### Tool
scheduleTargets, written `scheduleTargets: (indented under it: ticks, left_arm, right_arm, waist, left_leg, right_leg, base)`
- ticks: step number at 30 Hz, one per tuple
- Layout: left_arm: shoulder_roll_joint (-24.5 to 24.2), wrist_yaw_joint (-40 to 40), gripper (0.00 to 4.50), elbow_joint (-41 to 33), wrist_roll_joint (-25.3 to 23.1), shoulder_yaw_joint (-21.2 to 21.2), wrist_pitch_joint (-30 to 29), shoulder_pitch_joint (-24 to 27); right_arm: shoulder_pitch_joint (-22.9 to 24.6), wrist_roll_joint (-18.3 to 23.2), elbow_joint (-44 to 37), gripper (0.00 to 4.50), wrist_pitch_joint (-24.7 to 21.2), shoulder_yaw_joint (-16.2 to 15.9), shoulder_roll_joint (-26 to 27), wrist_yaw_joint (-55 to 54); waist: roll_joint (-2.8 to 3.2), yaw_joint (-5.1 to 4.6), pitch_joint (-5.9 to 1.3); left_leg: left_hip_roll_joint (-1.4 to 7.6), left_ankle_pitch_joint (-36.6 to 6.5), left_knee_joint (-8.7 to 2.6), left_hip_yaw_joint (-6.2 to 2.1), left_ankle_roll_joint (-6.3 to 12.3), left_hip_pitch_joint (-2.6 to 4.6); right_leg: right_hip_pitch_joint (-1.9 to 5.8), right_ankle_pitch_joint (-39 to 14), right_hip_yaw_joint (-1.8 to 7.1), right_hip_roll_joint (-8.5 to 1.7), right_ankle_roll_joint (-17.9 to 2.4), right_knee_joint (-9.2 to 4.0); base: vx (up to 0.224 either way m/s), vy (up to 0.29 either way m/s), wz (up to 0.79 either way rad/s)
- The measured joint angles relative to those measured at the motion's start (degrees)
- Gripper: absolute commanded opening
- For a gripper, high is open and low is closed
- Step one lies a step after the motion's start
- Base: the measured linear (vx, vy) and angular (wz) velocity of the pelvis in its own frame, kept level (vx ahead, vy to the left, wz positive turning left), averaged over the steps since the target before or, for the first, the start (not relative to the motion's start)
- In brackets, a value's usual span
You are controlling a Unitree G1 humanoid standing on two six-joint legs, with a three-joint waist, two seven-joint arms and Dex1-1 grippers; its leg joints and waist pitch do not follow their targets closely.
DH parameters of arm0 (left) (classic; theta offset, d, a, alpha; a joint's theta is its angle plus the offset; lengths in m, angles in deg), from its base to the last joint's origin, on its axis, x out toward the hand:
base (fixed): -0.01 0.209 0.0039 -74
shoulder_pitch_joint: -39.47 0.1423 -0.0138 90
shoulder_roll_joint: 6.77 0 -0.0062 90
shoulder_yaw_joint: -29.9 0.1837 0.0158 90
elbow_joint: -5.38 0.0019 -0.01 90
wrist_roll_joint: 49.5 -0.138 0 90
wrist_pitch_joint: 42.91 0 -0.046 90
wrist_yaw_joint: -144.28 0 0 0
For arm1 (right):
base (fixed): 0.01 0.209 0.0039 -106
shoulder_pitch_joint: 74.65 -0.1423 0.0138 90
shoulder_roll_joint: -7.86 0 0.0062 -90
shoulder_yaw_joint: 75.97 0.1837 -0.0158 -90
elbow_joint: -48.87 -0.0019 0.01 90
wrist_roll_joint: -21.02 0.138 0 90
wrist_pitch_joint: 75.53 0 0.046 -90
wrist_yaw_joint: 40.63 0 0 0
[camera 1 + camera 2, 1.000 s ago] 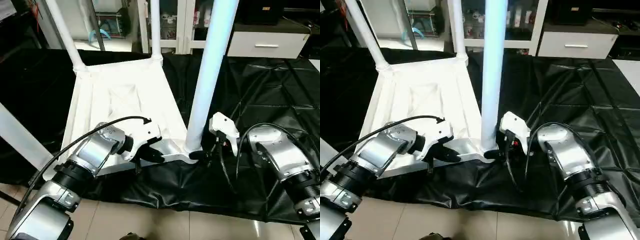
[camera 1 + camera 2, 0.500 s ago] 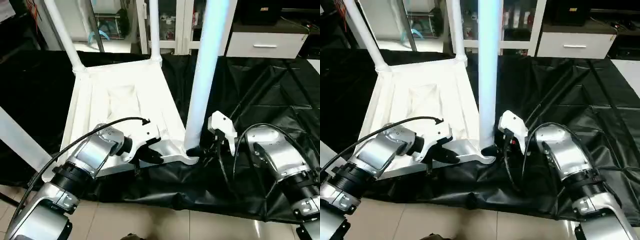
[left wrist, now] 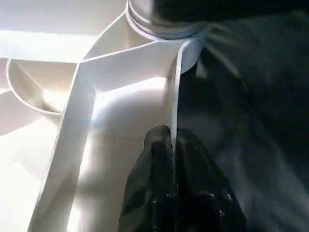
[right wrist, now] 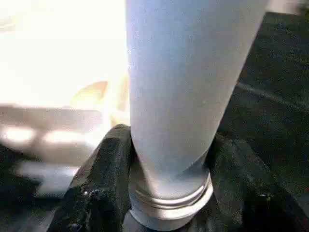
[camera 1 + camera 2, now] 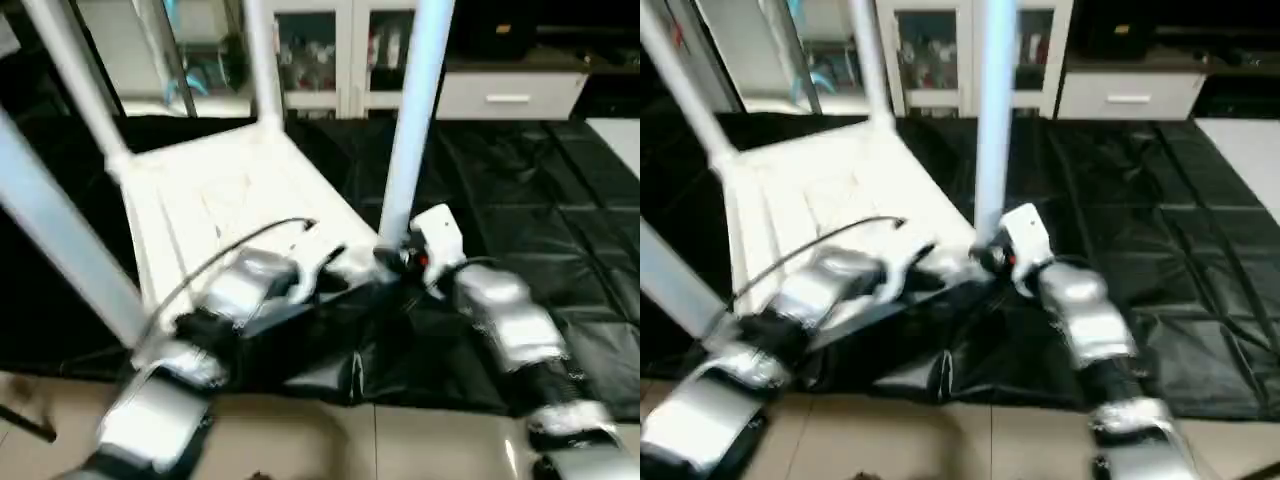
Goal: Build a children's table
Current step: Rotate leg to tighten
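The children's table lies upside down on a black sheet, its white ribbed tabletop [image 5: 200,190] facing up. Several white legs stand in its corners: two far ones [image 5: 75,75] [image 5: 260,50], a near left one [image 5: 50,230] and a near right one [image 5: 412,120]. My left gripper [image 3: 171,137] is shut on the tabletop's thin rim wall [image 3: 175,87] close to the near right corner socket. My right gripper [image 4: 169,145] is shut on the base of the near right leg [image 4: 188,87], one black finger [image 4: 108,159] pressed against each side just above the threaded collar.
A creased black sheet [image 5: 520,180] covers the floor under and to the right of the table. Light tiles [image 5: 400,450] show at the near edge. A white drawer unit [image 5: 505,95] and glass-door shelving [image 5: 330,50] stand behind.
The head camera has swung, so the whole picture has shifted. My right gripper's fingers have closed in onto the base of the near right leg. The left gripper keeps its hold on the rim.
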Motion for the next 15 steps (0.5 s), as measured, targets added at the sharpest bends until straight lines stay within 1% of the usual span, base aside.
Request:
scheduleTargets:
  ticks: [3, 6, 10, 11, 12, 13, 14, 15]
  left_arm:
    - [0.98, 1.89, 0.00, 1.42, -0.10, -0.34, 1.14, -0.42]
    - [1.25, 2.01, 0.00, 4.00, -0.39, -0.38, 3.49, -1.52]
    - [1.29, 1.63, 0.00, 5.74, -0.79, -0.37, 6.48, -1.92]
    - [1.27, 1.40, 0.00, 5.89, -0.82, -0.35, 7.11, -1.92]
    - [1.29, 1.06, 0.00, 5.96, -0.75, -0.31, 7.59, -1.92]
    - [1.41, 0.52, 0.00, 6.12, -0.70, -0.04, 8.44, -1.92]
    - [1.36, 0.51, 0.00, 6.31, -0.72, 0.00, 9.14, -1.92]
    - [1.15, 0.53, 0.00, 6.51, -0.83, 0.00, 9.61, -2.02]
  right_arm:
    - [-0.29, -0.18, 0.48, 1.96, -0.06, 0.55, 1.34, -4.71]
    - [-0.46, -0.66, 1.16, 1.95, 0.86, 1.58, 3.76, -9.25]
    - [-0.17, -1.13, 1.31, 1.95, 2.73, 1.83, 4.22, -10.75]
    - [0.17, -1.05, 0.91, 2.30, 3.05, 1.92, 4.09, -10.54]
    - [0.99, -0.70, -0.18, 2.51, 3.25, 1.98, 3.74, -9.93]
    - [2.70, -0.49, -2.73, 2.65, 3.10, 1.97, 2.83, -8.90]
    - [4.05, -0.46, -4.97, 2.67, 2.69, 1.88, 2.13, -7.88]
    - [5.07, -0.28, -6.85, 2.86, 1.79, 1.81, 1.36, -6.74]
  waist:
    - [0.02, -0.16, 0.01]
    - [0.03, -0.27, 0.01]
    - [0.06, -0.28, 0.06]
    - [0.10, -0.25, 0.09]
    - [0.19, -0.15, 0.13]
    - [0.21, 0.09, 0.14]
    - [0.22, 0.11, 0.15]
    - [0.22, 0.08, 0.16]
  left_leg:
    - [-0.09, 0.00, -0.05, -0.19, 0.00, -0.06]
    - [-0.12, 0.00, -0.40, -0.23, 0.00, -0.21]
    - [-0.23, 0.00, -0.47, -0.20, 0.01, -0.44]
    - [-0.28, 0.00, -0.47, -0.19, 0.01, -0.49]
    - [-0.30, 0.00, -0.48, -0.19, 0.01, -0.56]
    - [-0.31, 0.00, -0.49, -0.13, 0.01, -0.63]
    - [-0.30, 0.00, -0.49, -0.10, 0.01, -0.66]
    - [-0.31, 0.02, -0.46, -0.08, 0.04, -0.66]
  right_leg:
    - [0.05, -0.02, -0.11, -0.02, 0.04, -0.23]
    - [0.07, -0.03, -0.25, -0.02, 0.05, -0.85]
    - [-0.02, -0.01, -0.10, -0.03, 0.03, -1.13]
    - [-0.06, -0.01, -0.04, -0.04, 0.02, -1.14]
    - [-0.08, 0.00, -0.01, -0.06, 0.01, -1.13]
    - [-0.09, 0.03, 0.07, -0.06, 0.00, -1.12]
    - [-0.09, 0.10, 0.12, -0.05, -0.03, -1.08]
    - [-0.10, 0.35, 0.16, -0.06, -0.03, -1.06]
  base:
    - [0.000, 0.000, 0.00]
    - [0.000, 0.000, 0.00]
    - [0.000, 0.000, 0.00]
    - [0.000, 0.000, 0.00]
    - [0.000, 0.000, 0.00]
    - [0.000, 0.000, 0.00]
    - [0.000, 0.000, 0.00]
    - [0.000, 0.000, 0.00]
